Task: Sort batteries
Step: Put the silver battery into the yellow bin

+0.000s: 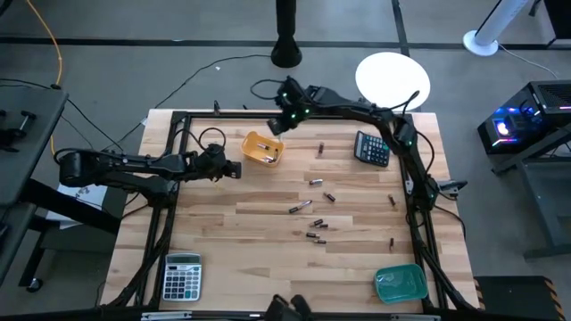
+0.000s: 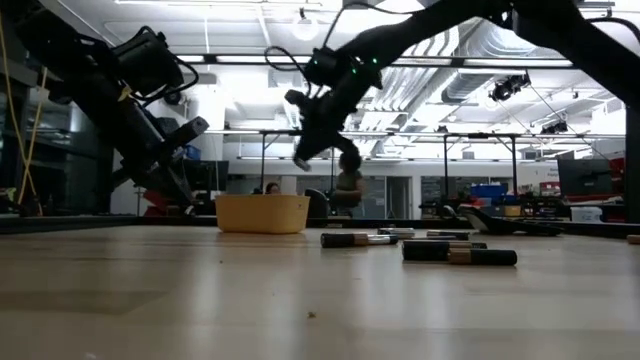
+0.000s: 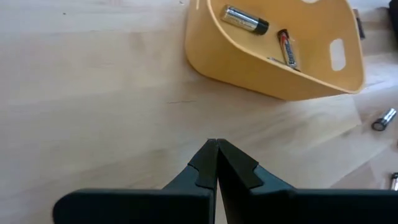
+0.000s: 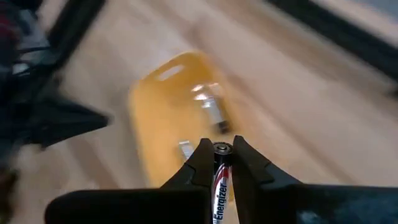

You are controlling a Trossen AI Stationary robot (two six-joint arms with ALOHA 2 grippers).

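A yellow tray (image 1: pixel 261 148) stands on the far left part of the table and holds batteries (image 3: pixel 245 18). More dark and silvery batteries (image 1: pixel 314 181) lie scattered on the middle of the table (image 1: pixel 268 250). My right gripper (image 4: pixel 221 144) hovers above the tray's far side, shut on one battery (image 4: pixel 221 171); the low view shows this gripper (image 2: pixel 303 155) well above the tray (image 2: pixel 262 212). My left gripper (image 3: pixel 216 144) is shut and empty, just left of the tray (image 3: pixel 280 50), close over the wood. My right gripper pinches a dark battery between its two fingers (image 4: pixel 202 155). The battery lies lengthwise along the fingers, its dark end (image 4: pixel 222 148) at their tips. It comes from above, slanting down, and the battery is lifted clear above the yellow tray (image 4: pixel 180 106).
A dark calculator (image 1: pixel 373 148) lies at the far right and a grey calculator (image 1: pixel 183 276) at the near left corner. A teal tray (image 1: pixel 400 283) sits at the near right. A black frame (image 1: pixel 178 120) runs along the table's edges. People show in the room beyond.
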